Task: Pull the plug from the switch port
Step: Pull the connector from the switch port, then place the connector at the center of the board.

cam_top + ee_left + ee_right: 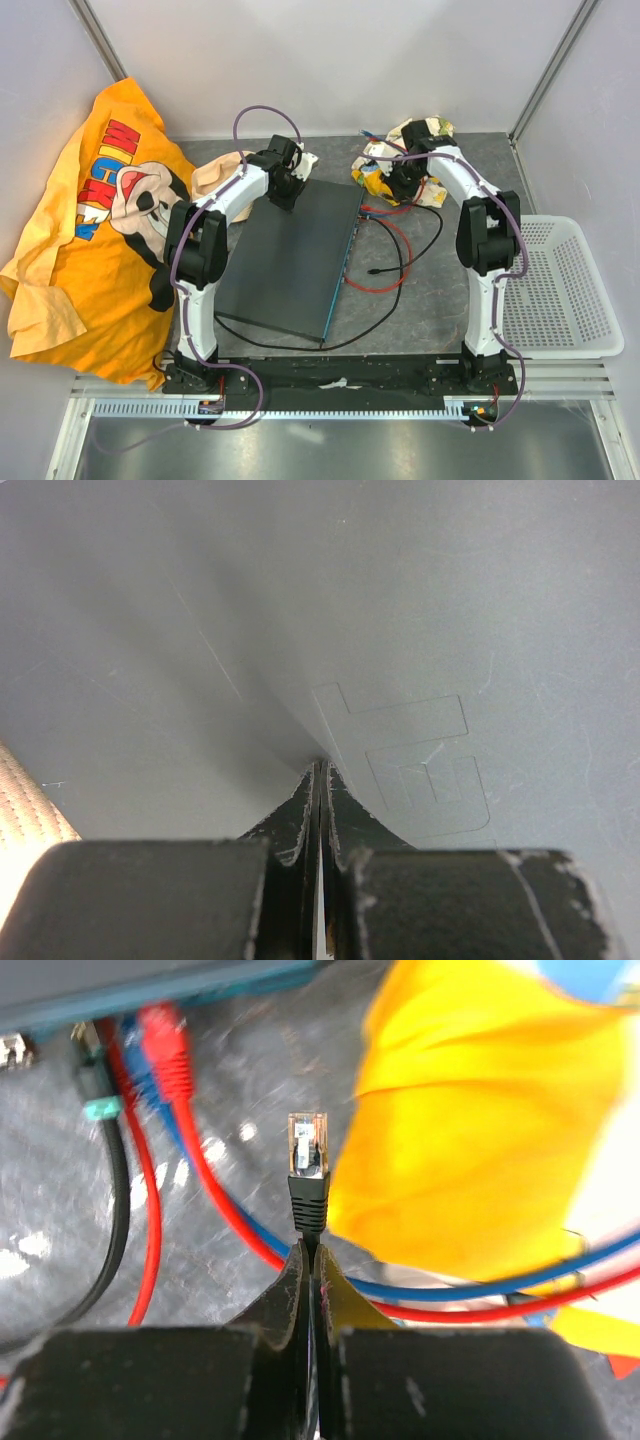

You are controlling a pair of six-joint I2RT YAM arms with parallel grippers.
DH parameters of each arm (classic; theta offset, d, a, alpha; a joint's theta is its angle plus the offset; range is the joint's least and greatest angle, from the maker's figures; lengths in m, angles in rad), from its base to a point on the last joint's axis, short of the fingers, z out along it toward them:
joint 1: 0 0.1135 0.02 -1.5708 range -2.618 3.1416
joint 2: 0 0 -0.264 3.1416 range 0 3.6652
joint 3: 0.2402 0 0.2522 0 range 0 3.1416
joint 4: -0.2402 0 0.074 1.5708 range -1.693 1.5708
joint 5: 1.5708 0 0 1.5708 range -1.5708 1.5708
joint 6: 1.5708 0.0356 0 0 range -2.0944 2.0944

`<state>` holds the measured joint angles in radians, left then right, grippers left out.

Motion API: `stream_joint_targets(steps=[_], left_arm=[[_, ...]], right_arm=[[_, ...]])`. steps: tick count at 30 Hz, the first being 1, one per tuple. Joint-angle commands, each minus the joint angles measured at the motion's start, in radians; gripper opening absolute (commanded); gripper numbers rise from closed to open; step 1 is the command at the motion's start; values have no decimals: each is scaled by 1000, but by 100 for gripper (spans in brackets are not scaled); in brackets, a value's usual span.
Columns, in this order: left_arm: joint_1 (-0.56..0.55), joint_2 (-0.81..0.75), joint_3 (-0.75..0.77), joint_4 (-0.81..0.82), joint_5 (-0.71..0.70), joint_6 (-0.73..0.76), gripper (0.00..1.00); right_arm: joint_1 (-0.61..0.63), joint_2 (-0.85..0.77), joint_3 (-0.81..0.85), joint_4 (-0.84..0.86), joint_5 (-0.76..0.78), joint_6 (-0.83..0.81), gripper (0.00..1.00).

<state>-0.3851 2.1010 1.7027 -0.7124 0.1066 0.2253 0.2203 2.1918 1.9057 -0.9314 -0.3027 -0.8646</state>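
The switch (pixel 290 255), a flat dark grey box, lies mid-table with its teal-blue socket edge (pixel 343 270) facing right. My left gripper (pixel 320 770) is shut, its tips pressed down on the switch's grey top (pixel 420 630) near the far corner (pixel 285 190). My right gripper (pixel 312 1250) is shut on the black cable just behind a plug (pixel 307 1150) with a black boot and a clear tip. This plug hangs free, away from the switch edge (pixel 150 985). A red plug (pixel 165 1045) and a black one with a teal collar (pixel 95 1090) sit at the ports.
Red (pixel 395 250) and black (pixel 425 240) cables loop on the table right of the switch. A crumpled yellow-patterned cloth (pixel 400 160) lies behind my right gripper (pixel 405 190). An orange printed shirt (pixel 90 220) covers the left, and a white mesh basket (pixel 565 290) stands at the right.
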Motion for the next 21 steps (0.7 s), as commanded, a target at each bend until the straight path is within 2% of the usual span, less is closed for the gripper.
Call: stream_joint_targets(steps=[1,3,5,8,13,16,18,21], left_arm=[[-43,139,-64,-55,71,11,2],[-43,139,-63,-55,70,13,1],[-43,142,-54,-58,64,13,2],[-43,152,-40,-73,68,9,2],[-34,171,-14,-84,100,0,1],[-32,179,0,-87,125,-4,1],[-32,180,5,-87,133,-7,2],[-32,183,8,-87,146,-9,2]], right_arm=[[-12,-107,-8,172,-16,198,0],[-16,-133,-52,282,19,346,0],[-18,-174,-82,374,137,454,0],[-36,-207,-91,410,249,501,0],[-130,-192,74,366,240,550,0],[-194,-173,190,341,142,552,0],[-260,-156,254,318,-62,530,0],[-324,-100,358,246,-170,507,0]])
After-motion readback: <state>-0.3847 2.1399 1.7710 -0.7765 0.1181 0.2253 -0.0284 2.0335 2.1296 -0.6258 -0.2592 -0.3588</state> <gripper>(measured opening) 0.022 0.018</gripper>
